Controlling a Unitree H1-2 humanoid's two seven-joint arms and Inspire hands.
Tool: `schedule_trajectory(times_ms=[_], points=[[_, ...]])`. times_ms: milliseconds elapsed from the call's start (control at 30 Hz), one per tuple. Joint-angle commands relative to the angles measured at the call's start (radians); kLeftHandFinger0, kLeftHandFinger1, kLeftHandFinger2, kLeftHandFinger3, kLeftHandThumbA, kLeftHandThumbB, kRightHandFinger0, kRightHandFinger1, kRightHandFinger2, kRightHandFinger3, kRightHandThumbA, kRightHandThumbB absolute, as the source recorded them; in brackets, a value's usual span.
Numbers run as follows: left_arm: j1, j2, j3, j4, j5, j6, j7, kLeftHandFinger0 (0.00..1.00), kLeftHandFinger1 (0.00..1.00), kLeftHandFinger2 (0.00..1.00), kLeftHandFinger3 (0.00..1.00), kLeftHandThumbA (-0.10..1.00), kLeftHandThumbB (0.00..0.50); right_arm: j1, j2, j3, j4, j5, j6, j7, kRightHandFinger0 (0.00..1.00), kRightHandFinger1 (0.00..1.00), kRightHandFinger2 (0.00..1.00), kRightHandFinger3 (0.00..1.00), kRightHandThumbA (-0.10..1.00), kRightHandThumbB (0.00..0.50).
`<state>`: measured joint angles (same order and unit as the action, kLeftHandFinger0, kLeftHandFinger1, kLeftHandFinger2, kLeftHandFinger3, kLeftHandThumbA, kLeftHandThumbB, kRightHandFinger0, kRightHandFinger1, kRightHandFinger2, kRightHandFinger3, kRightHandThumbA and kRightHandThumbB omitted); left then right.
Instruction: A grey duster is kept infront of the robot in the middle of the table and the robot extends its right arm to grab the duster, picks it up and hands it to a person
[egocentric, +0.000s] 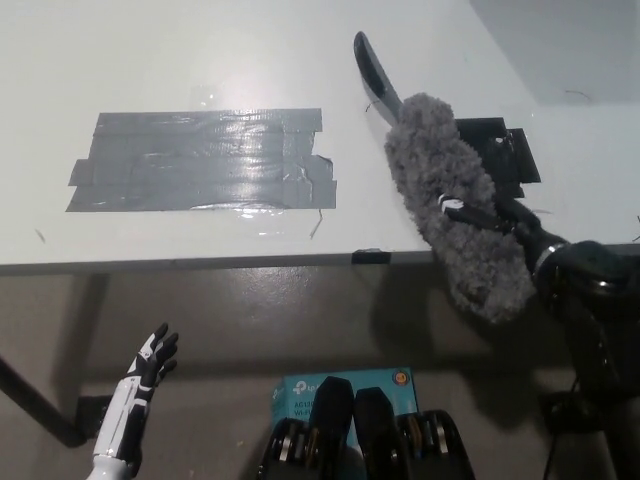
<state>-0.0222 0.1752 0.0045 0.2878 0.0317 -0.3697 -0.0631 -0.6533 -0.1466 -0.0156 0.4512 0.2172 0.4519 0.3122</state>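
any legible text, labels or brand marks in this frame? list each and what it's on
No text here can be read with confidence.
Teal box on the floor below the table edge: white print and a round orange mark, too small and partly hidden to read.
Grey duster, grey tape patch, table: no writing visible.

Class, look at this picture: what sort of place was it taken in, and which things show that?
Probably a lab or workshop: a plain white table patched with grey tape, a bare concrete floor, and a boxed device under the table.
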Motion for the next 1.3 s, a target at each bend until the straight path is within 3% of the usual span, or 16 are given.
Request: schedule_trajectory(times_ms=[0,200,433,1067,1267], points=[[-0.033,0.022,0.004,-0.044,-0.016,-0.011,-0.021,1.0,1.0,1.0,1.0,1.0,0.385,0.066,0.16,-0.06,-0.387,0.782,0.018,-0.228,0.0,0.4,0.89,1.0,-0.1,0.131],[-0.034,0.023,0.006,-0.034,-0.022,-0.022,-0.022,1.0,1.0,1.0,1.0,1.0,0.384,0.106,0.189,-0.05,-0.429,0.836,0.018,-0.264,0.0,0.41,0.84,1.0,-0.1,0.122],[-0.029,0.024,0.006,-0.047,-0.016,-0.008,-0.02,1.0,1.0,1.0,1.0,1.0,0.38,0.13,0.22,-0.045,-0.47,0.842,0.018,-0.308,0.0,0.42,0.86,1.0,-0.1,0.125],[-0.036,0.023,0.006,-0.052,-0.02,0.002,-0.022,1.0,1.0,1.0,1.0,1.0,0.381,0.134,0.216,-0.067,-0.474,0.922,0.018,-0.382,0.0,0.43,0.8,1.0,-0.1,0.135],[-0.039,0.026,0.006,-0.049,-0.013,-0.003,-0.02,1.0,1.0,1.0,1.0,1.0,0.373,0.131,0.206,-0.054,-0.48,0.951,0.018,-0.406,0.0,0.43,0.83,1.0,-0.1,0.133]])
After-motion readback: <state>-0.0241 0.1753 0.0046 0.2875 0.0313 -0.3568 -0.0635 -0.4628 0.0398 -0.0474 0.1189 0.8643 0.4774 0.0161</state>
